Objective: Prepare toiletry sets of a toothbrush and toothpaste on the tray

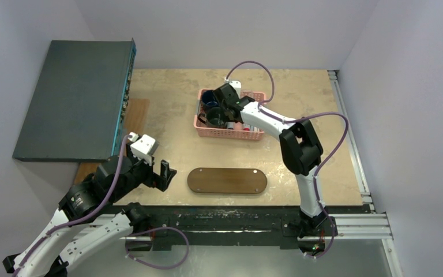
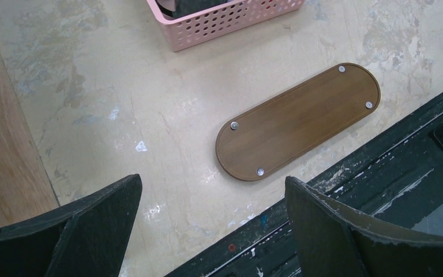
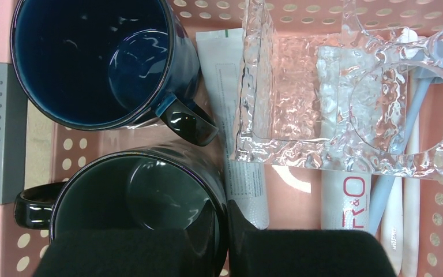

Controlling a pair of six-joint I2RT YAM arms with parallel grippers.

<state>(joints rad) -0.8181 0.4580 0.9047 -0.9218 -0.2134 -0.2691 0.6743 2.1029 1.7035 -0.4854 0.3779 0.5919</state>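
The tray (image 1: 226, 180) lies bare on the table near the front edge, between the two arm bases, its long side running left to right. The toiletry things are all in the pink basket (image 1: 229, 134) farther back. In the right wrist view, a silvery-grey toothpaste tube (image 3: 236, 115) lies lengthwise just beside the two mugs. A white tube with red lettering (image 3: 346, 213), a pale blue toothbrush (image 3: 385, 196) and a white toothbrush (image 3: 410, 202) lie partly under a clear rippled plastic holder (image 3: 288, 104). A blue mug (image 3: 92, 57) and a black mug (image 3: 132, 208) stand side by side at the basket's left end.

The right arm reaches forward and to the left, elbow raised, wrist bent down into the basket. The right gripper (image 3: 224, 231) is closed, its pads nearly meeting at the black mug's rim, next to the grey tube's end. Whether they pinch anything cannot be made out.

The left arm is folded low at the near left corner. The left gripper (image 2: 213, 182) is spread wide and empty above the table, aimed toward the tray (image 2: 300, 121).
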